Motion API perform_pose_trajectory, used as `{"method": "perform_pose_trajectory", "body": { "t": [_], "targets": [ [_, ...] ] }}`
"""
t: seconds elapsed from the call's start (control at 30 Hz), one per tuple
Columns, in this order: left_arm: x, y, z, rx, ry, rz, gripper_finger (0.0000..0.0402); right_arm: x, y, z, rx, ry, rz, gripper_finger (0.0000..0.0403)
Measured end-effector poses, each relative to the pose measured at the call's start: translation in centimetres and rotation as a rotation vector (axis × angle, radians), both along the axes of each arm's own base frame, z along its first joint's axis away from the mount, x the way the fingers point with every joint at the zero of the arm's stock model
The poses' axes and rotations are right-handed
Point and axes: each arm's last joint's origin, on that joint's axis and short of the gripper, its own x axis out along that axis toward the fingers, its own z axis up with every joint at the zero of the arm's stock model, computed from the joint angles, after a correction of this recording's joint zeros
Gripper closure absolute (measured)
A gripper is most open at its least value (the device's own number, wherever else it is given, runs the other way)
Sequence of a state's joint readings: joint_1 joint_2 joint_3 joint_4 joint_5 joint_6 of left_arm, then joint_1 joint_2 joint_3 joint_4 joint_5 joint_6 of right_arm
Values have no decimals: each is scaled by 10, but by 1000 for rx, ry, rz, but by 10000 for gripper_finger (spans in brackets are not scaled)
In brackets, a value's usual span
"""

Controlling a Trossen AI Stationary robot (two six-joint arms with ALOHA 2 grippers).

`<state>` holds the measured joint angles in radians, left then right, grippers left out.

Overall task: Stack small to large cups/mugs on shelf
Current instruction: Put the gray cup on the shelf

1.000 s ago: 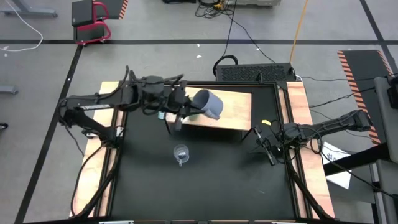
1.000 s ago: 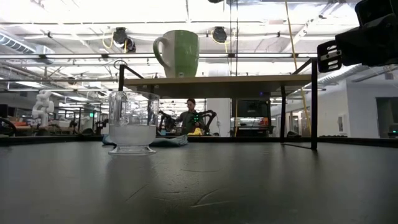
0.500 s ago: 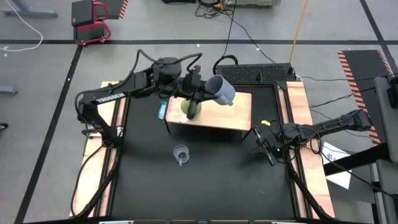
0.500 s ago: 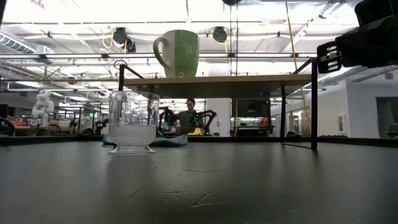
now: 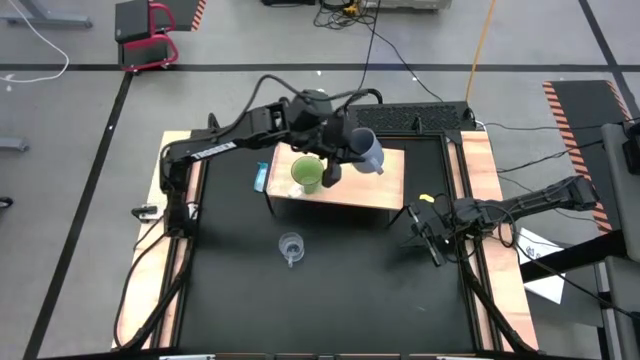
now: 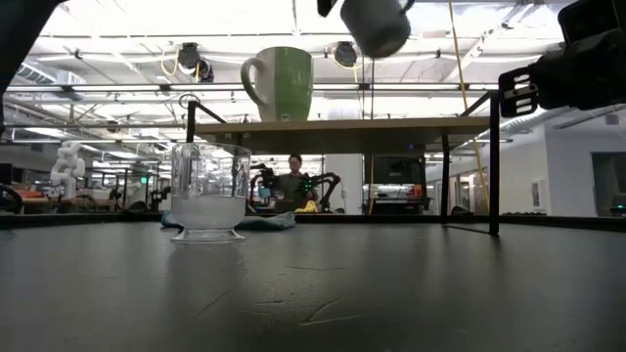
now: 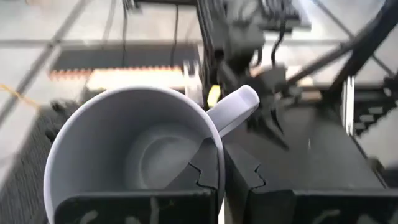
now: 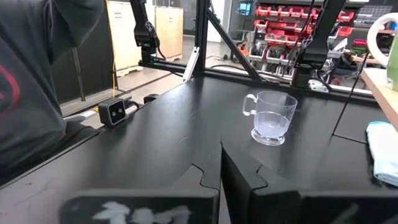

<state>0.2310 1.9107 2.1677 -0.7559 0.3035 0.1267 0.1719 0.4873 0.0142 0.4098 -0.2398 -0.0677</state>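
Left gripper (image 5: 340, 150) clamped shut — raised (right (image 5: 432, 232) closed).

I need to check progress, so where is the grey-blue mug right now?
The left end effector holds the grey-blue mug above the shelf, just right of the green mug in the high view.

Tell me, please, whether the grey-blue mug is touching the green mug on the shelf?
Apart. In the low view the grey-blue mug, held by the left gripper, hangs above and beside the green mug with clear space between them.
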Motion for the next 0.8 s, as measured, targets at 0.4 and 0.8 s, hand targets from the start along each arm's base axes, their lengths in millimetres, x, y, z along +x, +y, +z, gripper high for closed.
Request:
{"method": "perform_pose_trajectory", "body": {
  "t": [0.4, 0.8],
  "targets": [
    [3, 3, -29, 62, 213, -35, 396, 0, 0, 0, -5, 3, 1, 403],
    [-4, -5, -37, 161, 306, -160, 396, 0, 0, -1, -5, 7, 1, 403]
  ]
}}
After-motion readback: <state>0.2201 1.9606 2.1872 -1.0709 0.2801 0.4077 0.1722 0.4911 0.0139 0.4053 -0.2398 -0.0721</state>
